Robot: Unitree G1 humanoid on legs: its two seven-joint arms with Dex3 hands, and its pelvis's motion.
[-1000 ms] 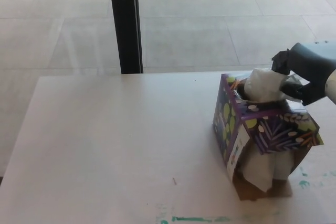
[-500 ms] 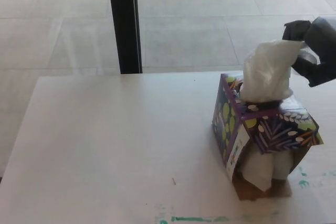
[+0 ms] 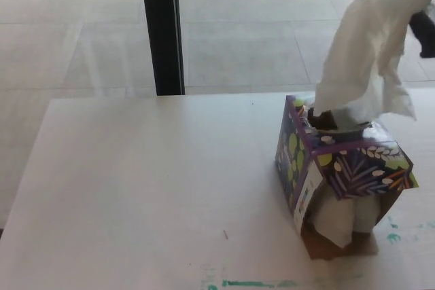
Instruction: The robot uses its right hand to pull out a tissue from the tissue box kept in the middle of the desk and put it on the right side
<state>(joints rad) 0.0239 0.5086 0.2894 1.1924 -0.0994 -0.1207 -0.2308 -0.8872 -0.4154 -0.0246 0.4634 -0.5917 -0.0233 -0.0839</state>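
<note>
Clearly the pull was under way but unfinished: left of the tissue box (image 3: 343, 168) the desk (image 3: 149, 181) lay bare, and a dark post (image 3: 162, 28) stood beyond it on that side. The box itself sat on the desk, its front torn open with white tissue showing. Above the box, the tissue (image 3: 367, 59) stretched up and to the right, its lower end not yet free of the slot. Right of the box, nothing had been laid down. Only a dark sliver of the right hand (image 3: 425, 32) showed at the frame edge, touching the tissue's top; its grasp could not be told
</note>
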